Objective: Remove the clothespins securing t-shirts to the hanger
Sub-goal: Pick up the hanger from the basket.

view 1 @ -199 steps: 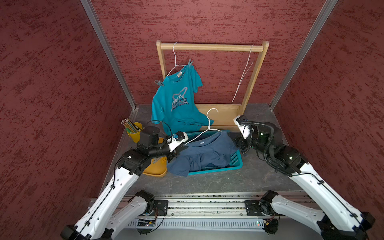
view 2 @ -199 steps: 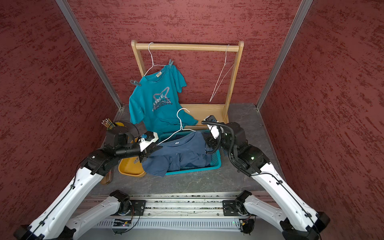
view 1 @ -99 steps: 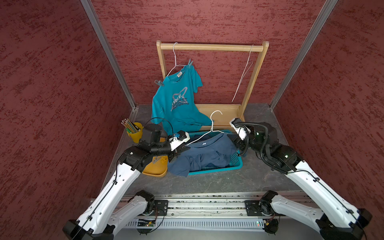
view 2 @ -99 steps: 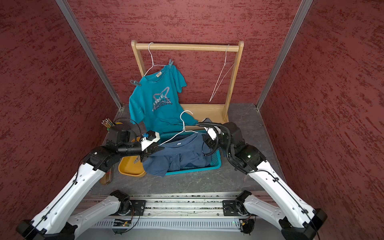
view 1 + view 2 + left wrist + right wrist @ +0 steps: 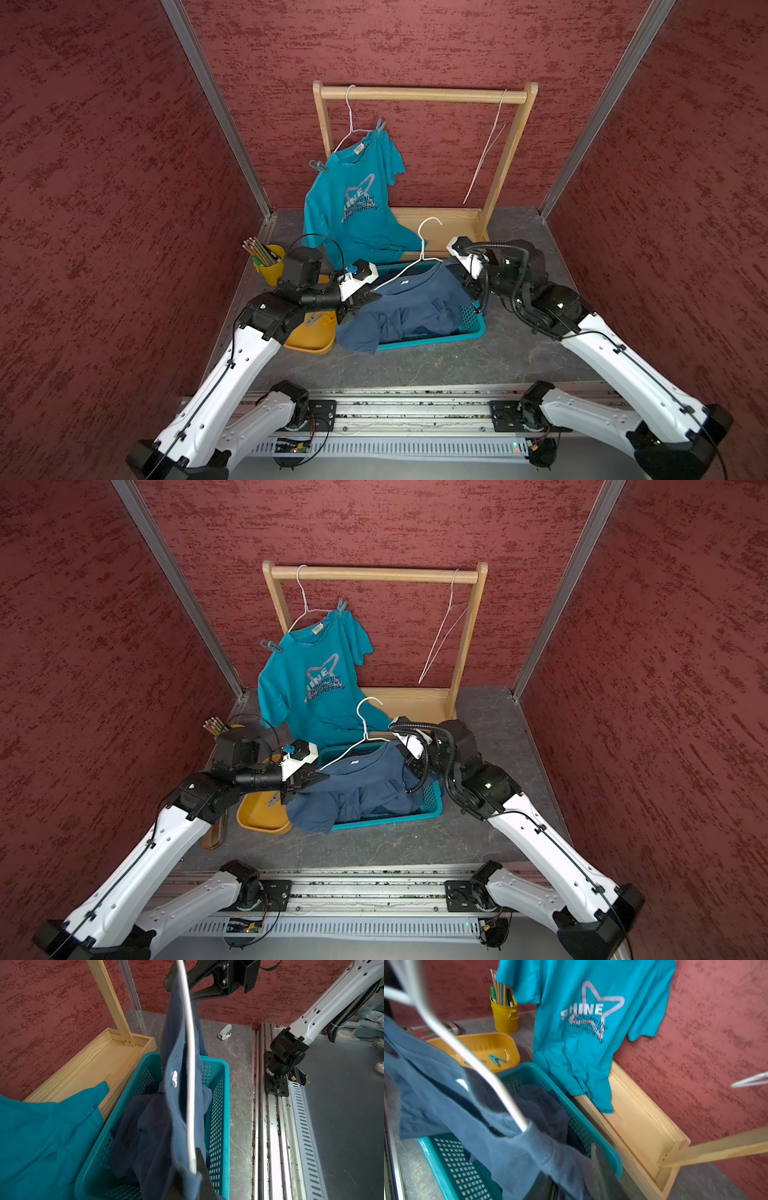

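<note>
**Slate blue shirt on its hanger, held between both grippers over the basket**

The wooden rack (image 5: 424, 94) stands along the rear edge of the tabletop (image 5: 415, 365). The teal t-shirt (image 5: 340, 228) hangs from its rail on a wire hanger (image 5: 353, 128), and the hem reaches the rack's base.

The teal basket (image 5: 436, 336) sits at the middle of the tabletop, just in front of the rack. Above it the slate blue t-shirt (image 5: 415, 291) is draped on a white hanger (image 5: 191, 1084), with its lower part spilling over the basket's front left corner. The navy t-shirt (image 5: 133, 1132) lies crumpled inside the basket. The yellow tray (image 5: 309, 340) lies just beside the basket, toward the left edge.

The left gripper (image 5: 372, 296) is clamped tight on one end of the white hanger, at the shirt's shoulder. The right gripper (image 5: 468, 284) has its jaws either side of the other shoulder; whether they pinch it I cannot tell.

The yellow cup (image 5: 270, 266) of pencils (image 5: 257, 251) stands near the left edge, behind the tray.

A grey-blue clothespin (image 5: 318, 166) grips one shoulder of the teal t-shirt and a second clothespin (image 5: 380, 124) grips the other. A teal clothespin (image 5: 496, 1059) lies in the tray. A grey clothespin (image 5: 225, 1031) lies on the tabletop near its front right corner.
</note>
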